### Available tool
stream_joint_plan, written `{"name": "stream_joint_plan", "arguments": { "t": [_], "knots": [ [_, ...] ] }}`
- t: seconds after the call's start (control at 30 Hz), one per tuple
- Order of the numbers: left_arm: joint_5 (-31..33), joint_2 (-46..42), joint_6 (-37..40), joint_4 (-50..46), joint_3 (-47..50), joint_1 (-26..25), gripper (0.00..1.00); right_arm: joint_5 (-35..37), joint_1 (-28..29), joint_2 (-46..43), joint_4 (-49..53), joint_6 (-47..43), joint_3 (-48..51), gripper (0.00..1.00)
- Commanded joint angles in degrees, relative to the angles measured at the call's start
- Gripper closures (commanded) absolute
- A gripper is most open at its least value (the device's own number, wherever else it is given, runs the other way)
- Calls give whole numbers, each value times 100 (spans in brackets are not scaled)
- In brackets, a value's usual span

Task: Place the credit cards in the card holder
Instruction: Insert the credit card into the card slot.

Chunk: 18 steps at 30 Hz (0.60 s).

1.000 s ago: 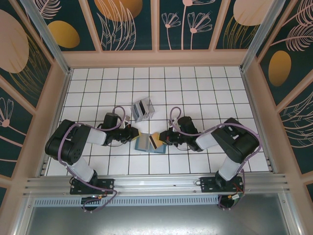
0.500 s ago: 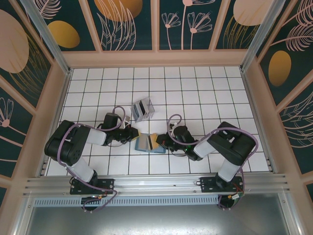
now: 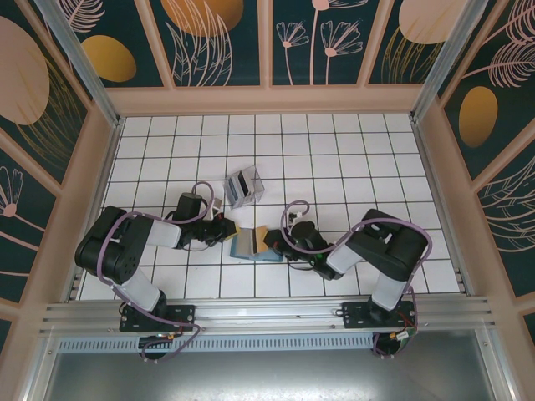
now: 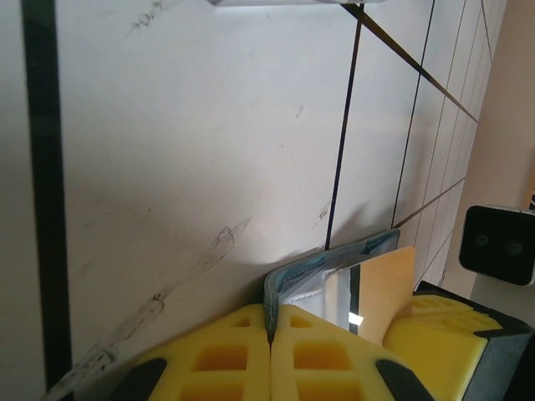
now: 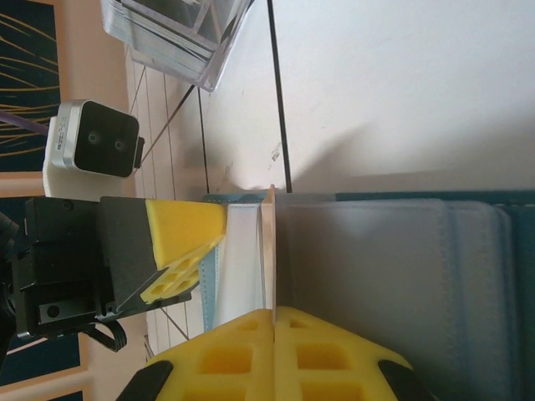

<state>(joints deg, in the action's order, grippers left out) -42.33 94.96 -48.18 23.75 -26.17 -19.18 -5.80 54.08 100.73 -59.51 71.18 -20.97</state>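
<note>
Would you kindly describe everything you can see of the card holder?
The card holder is a small, teal, soft-looking wallet lying open on the white tiled table, showing pale translucent pockets inside. The left hand is shut on one edge; the right hand holds a tan card edge-on at its pocket.

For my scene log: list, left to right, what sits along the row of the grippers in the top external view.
Left arm → left gripper → card holder → right gripper → right arm.
</note>
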Motion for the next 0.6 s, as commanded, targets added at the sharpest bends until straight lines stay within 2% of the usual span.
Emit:
{"name": "stream_joint_plan", "arguments": {
  "t": [0.0,0.1,0.23,0.57],
  "knots": [
    [201,18,142,-539,169,-18,93,335,88,186,-179,126,-94,99],
    [197,46,160,-534,165,-16,93,400,142,193,-162,146,-104,96],
    [204,66,160,-526,167,-16,93,497,180,63,102,223,-85,82],
    [203,128,160,-476,184,-16,93,520,310,-502,1515,19,-301,71]
  ]
}}
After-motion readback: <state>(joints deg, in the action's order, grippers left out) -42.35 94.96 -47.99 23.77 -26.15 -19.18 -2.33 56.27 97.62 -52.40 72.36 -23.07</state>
